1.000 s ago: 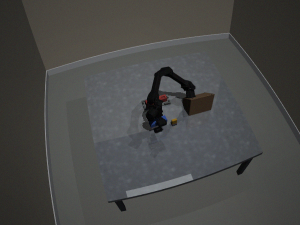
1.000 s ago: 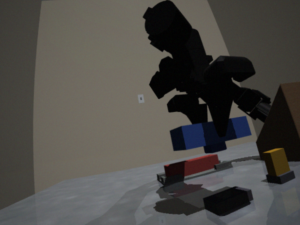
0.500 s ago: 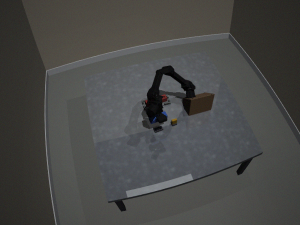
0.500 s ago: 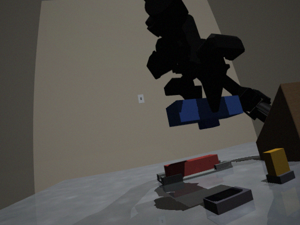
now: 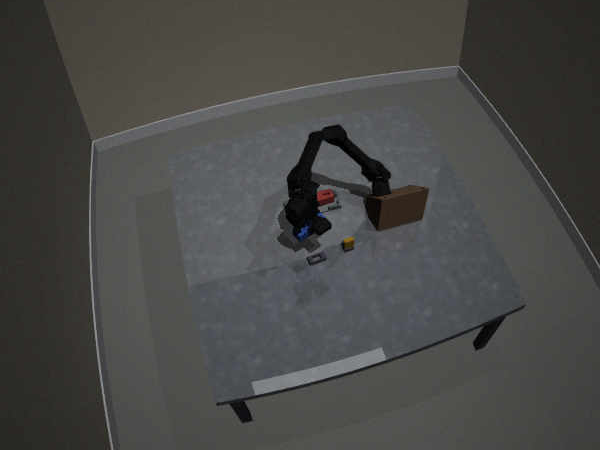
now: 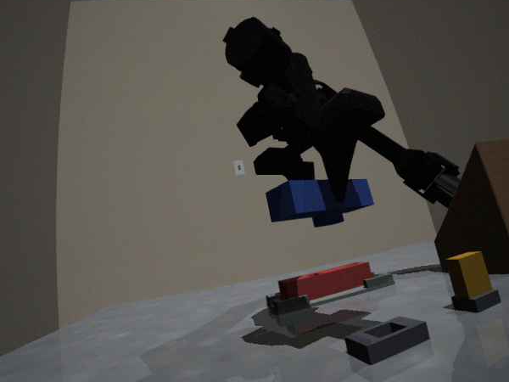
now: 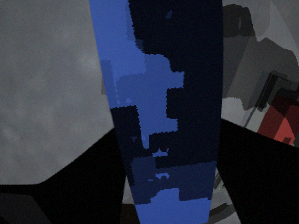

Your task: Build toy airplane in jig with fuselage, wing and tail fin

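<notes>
My gripper (image 6: 322,188) (image 7: 164,125) is shut on the blue wing (image 5: 301,233) (image 6: 307,197) (image 7: 156,110), one finger on each long side. The wing hangs in the air, roughly level, with its tab pointing down. The red fuselage (image 5: 326,197) (image 6: 335,280) (image 7: 284,124) lies lengthwise in the grey cradle (image 6: 378,281), between its end brackets, below and beyond the wing. Its top socket shows in the top view; the arm hides its near end there. The yellow tail fin (image 5: 348,243) (image 6: 469,273) stands upright in a small dark holder (image 6: 477,301).
A dark block with a rectangular opening (image 5: 310,260) (image 6: 369,348) lies on the table in front of the cradle. A large brown wedge-shaped block (image 5: 402,210) (image 6: 471,225) stands to the right, close to the arm's base. A pale strip (image 5: 320,370) lies along the table's front edge.
</notes>
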Motion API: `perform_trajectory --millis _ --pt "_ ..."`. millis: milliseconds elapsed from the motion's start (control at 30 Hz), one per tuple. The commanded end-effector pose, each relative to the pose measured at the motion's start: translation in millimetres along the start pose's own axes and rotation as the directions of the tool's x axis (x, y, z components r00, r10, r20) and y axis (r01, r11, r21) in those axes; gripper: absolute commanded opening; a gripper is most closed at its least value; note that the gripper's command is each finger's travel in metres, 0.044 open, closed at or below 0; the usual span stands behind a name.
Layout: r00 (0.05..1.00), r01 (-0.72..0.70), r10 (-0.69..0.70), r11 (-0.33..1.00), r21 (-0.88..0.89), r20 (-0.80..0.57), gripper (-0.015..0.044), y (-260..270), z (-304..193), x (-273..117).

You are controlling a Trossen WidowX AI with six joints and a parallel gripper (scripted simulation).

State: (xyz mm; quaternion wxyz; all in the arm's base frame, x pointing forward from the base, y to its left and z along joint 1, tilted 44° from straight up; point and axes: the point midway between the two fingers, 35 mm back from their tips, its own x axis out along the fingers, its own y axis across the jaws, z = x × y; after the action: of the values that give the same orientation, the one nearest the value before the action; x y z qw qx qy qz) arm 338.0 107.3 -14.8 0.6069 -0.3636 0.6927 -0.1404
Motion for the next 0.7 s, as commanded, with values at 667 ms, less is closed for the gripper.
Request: perform_trajectory --millis 667 --pt "1.000 0.000 0.005 0.909 -0.417 0.011 0.0000 -73.5 -24.1 8.9"
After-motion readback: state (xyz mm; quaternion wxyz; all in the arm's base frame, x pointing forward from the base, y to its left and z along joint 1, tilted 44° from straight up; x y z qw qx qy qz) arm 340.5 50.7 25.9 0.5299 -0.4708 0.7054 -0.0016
